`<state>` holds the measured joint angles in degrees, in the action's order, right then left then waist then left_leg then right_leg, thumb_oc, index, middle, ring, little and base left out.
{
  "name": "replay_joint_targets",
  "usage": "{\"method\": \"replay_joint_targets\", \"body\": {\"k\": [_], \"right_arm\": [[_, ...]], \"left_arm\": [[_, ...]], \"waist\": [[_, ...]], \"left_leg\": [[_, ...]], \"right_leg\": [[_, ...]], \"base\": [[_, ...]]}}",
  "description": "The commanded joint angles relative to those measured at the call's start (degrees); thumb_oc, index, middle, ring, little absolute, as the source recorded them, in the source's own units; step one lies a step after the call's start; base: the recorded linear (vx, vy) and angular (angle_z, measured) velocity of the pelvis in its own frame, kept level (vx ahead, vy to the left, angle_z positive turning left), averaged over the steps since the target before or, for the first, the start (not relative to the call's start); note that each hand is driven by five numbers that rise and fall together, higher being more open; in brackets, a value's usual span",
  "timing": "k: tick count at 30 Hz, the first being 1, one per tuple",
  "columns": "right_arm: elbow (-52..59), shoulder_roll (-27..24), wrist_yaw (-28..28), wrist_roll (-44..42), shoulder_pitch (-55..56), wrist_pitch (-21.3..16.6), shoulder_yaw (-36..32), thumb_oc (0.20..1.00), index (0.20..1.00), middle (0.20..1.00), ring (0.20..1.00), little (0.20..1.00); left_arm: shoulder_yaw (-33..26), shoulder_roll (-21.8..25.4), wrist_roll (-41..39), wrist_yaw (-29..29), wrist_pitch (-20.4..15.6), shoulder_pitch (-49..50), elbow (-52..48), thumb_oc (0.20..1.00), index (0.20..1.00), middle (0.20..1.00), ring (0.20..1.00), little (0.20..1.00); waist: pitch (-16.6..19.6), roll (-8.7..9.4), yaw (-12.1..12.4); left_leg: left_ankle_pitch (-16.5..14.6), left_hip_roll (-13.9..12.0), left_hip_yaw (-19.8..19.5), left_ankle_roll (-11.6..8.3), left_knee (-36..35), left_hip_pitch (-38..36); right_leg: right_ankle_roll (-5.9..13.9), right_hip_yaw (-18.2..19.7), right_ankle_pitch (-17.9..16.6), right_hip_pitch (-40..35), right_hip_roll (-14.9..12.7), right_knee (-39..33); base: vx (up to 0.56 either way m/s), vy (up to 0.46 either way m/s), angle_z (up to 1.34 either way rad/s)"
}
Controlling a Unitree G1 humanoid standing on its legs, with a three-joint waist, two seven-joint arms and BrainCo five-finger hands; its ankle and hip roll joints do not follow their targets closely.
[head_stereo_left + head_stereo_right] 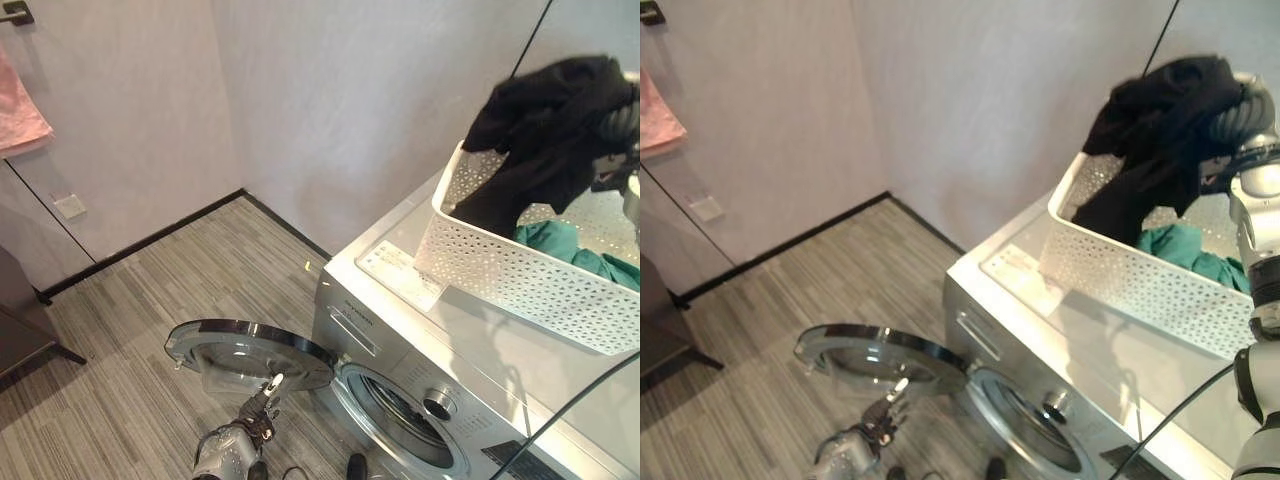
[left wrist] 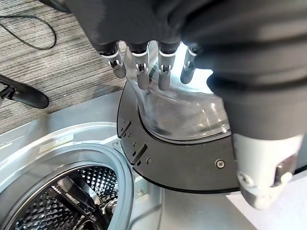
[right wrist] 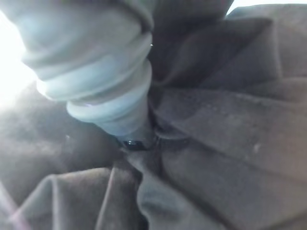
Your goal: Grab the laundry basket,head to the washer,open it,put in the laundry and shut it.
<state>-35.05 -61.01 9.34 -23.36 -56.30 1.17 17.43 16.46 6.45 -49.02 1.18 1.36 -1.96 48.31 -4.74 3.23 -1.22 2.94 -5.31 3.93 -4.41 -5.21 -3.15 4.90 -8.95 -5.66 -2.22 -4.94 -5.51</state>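
The washer (image 1: pixel 440 400) stands with its round door (image 1: pixel 245 355) swung wide open, and the drum opening faces the front, low and left of the white laundry basket (image 1: pixel 520 275) on top of the washer. The right hand (image 1: pixel 1240 115) lifts a black garment (image 1: pixel 545 130) above this basket, fingers closed in the cloth, so it hangs long downward. The left hand (image 2: pixel 153 67) waits at the door, fingers straight. A green cloth (image 1: pixel 560 245) lies inside the basket.
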Motion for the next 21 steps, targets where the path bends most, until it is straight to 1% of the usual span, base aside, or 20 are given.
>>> {"method": "replay_joint_targets", "body": {"k": [1, 5, 8, 10, 12, 13, 14, 15, 16, 17, 18, 19, 20, 21], "right_arm": [[0.1, -5.1, 6.5, 3.1, -5.9, -4.4, -2.6, 0.2, 0.2, 0.2, 0.2, 0.2], [3.2, -7.6, 8.9, 5.9, -5.4, -4.3, -4.3, 0.2, 0.2, 0.2, 0.2, 0.2], [3.5, -8.7, 9.9, 7.2, -6.7, -4.3, -4.0, 0.2, 0.2, 0.2, 0.2, 0.2], [2.5, -9.9, 11.2, 6.8, -10.5, -4.9, -2.1, 0.2, 0.2, 0.2, 0.2, 0.2], [1.4, -10.6, 11.8, 5.8, -14.3, -5.3, 0.4, 0.2, 0.2, 0.2, 0.2, 0.2], [1.4, -10.8, 11.8, 5.3, -15.2, -5.4, 1.1, 0.2, 0.2, 0.2, 0.2, 0.2], [1.5, -10.7, 11.9, 4.9, -16.6, -5.5, 2.2, 0.2, 0.2, 0.2, 0.2, 0.2], [1.9, -10.7, 12.6, 4.9, -19.1, -6.4, 3.7, 0.2, 0.2, 0.2, 0.2, 0.2], [1.9, -10.7, 12.6, 4.9, -19.4, -6.4, 3.9, 0.2, 0.2, 0.2, 0.2, 0.2], [2.1, -10.7, 13.2, 5.1, -20.5, -6.7, 4.3, 0.2, 0.2, 0.2, 0.2, 0.2], [2.1, -10.7, 13.2, 5.1, -20.6, -6.7, 4.4, 0.2, 0.2, 0.2, 0.2, 0.2], [2.3, -10.3, 14.5, 5.3, -22.0, -7.2, 4.7, 0.2, 0.2, 0.2, 0.2, 0.2], [4.8, -9.6, 16.7, 6.2, -21.0, -7.0, 2.3, 0.2, 0.2, 0.2, 0.2, 0.2], [6.6, -9.8, 17.2, 6.7, -20.1, -7.1, 1.0, 0.2, 0.2, 0.2, 0.2, 0.2]], "left_arm": [[2.4, -0.5, 0.7, 0.7, -2.4, -3.0, 1.1, 1.0, 1.0, 1.0, 1.0, 1.0], [1.9, -0.5, 1.1, 1.1, -2.4, -3.3, 0.9, 1.0, 1.0, 1.0, 1.0, 1.0], [1.6, -0.3, 1.1, 1.2, -2.5, -3.5, 1.0, 1.0, 1.0, 1.0, 1.0, 1.0], [1.3, 0.3, 1.5, 1.4, -2.7, -4.4, 1.3, 1.0, 1.0, 1.0, 1.0, 1.0], [1.0, 0.6, 1.3, 1.8, -3.0, -5.6, 1.4, 1.0, 1.0, 1.0, 1.0, 1.0], [0.9, 1.0, 0.9, 2.1, -3.5, -6.1, 1.0, 1.0, 1.0, 1.0, 1.0, 1.0], [0.9, 1.7, 0.5, 2.4, -4.0, -6.6, 0.3, 1.0, 1.0, 1.0, 1.0, 1.0], [0.6, 2.3, -0.2, 2.4, -4.9, -6.9, -1.4, 1.0, 1.0, 1.0, 1.0, 1.0], [0.5, 2.3, -0.2, 2.4, -4.9, -6.9, -1.5, 1.0, 1.0, 1.0, 1.0, 1.0], [0.6, 2.7, -0.2, 2.4, -5.2, -6.8, -2.0, 1.0, 1.0, 1.0, 1.0, 1.0], [0.6, 2.7, -0.2, 2.4, -5.2, -6.8, -2.0, 1.0, 1.0, 1.0, 1.0, 1.0], [0.7, 3.2, -0.1, 2.3, -5.4, -6.3, -3.1, 1.0, 1.0, 1.0, 1.0, 1.0], [-0.2, 2.9, -0.5, 3.6, -5.6, -4.8, -3.7, 1.0, 1.0, 1.0, 1.0, 1.0], [-0.5, 2.7, -0.3, 3.3, -5.6, -4.2, -4.4, 1.0, 1.0, 1.0, 1.0, 1.0]], "waist": [[1.0, 3.49, 0.2], [1.0, 3.8, -0.1], [0.9, 3.96, -0.2], [0.2, 4.45, -0.2], [-0.3, 5.02, -0.6], [-0.7, 5.65, -0.5], [-1.3, 6.46, -0.2], [-1.4, 7.22, -0.6], [-1.5, 7.06, -0.7], [-1.4, 7.23, -1.0], [-1.4, 7.17, -1.0], [-1.3, 7.2, -0.9], [-0.5, 5.47, -1.6], [0.1, 4.96, -2.3]], "left_leg": [[-8.7, 1.2, -1.2, 1.8, 1.6, -3.4], [-8.5, 0.0, -1.4, 0.9, 2.7, -2.3], [-8.2, -0.7, -1.4, 0.34, 3.2, -1.8], [-7.1, -1.8, -1.5, -0.38, 4.1, -0.4], [-6.1, -2.4, -1.8, -1.05, 5.2, 1.7], [-5.9, -2.8, -2.3, -1.34, 6.1, 2.5], [-6.5, -2.6, -4.1, -1.59, 7.9, 3.3], [-8.5, -3.4, -6.8, -1.5, 11.9, 3.4], [-8.8, -3.6, -6.9, -1.55, 12.4, 3.6], [-8.8, -4.5, -7.6, -1.35, 15.2, 3.6], [-8.9, -4.5, -7.6, -1.36, 15.3, 3.7], [-9.0, -5.7, -9.0, -1.2, 18.7, 2.3], [-8.9, -6.8, -12.7, -0.61, 19.7, 0.2], [-8.9, -6.8, -12.9, -0.66, 18.5, -0.5]], "right_leg": [[0.92, 2.4, 5.1, -0.6, -0.5, 0.5], [0.4, 2.5, 5.8, -0.3, 0.4, 0.5], [0.01, 2.7, 6.2, -0.1, 1.0, 0.5], [-0.53, 2.6, 7.0, 0.3, 2.2, 0.5], [-0.76, 2.5, 7.3, 0.8, 2.3, 0.5], [-0.78, 2.6, 7.1, 0.9, 2.1, 0.5], [-0.91, 3.1, 6.7, 1.2, 1.9, 0.5], [-0.93, 3.7, 6.0, 2.4, 1.6, 0.5], [-0.95, 3.6, 6.0, 2.4, 1.7, 0.5], [-1.02, 3.7, 5.7, 3.1, 1.5, 0.5], [-1.02, 3.7, 5.7, 3.2, 1.6, 0.5], [-0.94, 4.4, 5.2, 3.8, 1.9, 0.5], [0.03, 5.9, 4.2, 4.7, 2.3, 0.5], [0.15, 6.5, 3.8, 5.2, 2.2, 0.5]], "base": [[-0.02, -0.032, 0.12], [-0.04, -0.07, 0.08], [-0.06, -0.078, 0.09], [-0.15, -0.102, 0.09], [-0.15, -0.041, 0.11], [-0.16, -0.025, 0.22], [-0.2, 0.012, 0.22], [-0.15, 0.018, 0.15], [-0.13, 0.059, 0.03], [-0.04, 0.029, 0.04], [-0.06, 0.088, 0.01], [-0.02, 0.263, 0.03], [-0.03, 0.33, -0.18], [0.0, 0.27, -0.42]]}}
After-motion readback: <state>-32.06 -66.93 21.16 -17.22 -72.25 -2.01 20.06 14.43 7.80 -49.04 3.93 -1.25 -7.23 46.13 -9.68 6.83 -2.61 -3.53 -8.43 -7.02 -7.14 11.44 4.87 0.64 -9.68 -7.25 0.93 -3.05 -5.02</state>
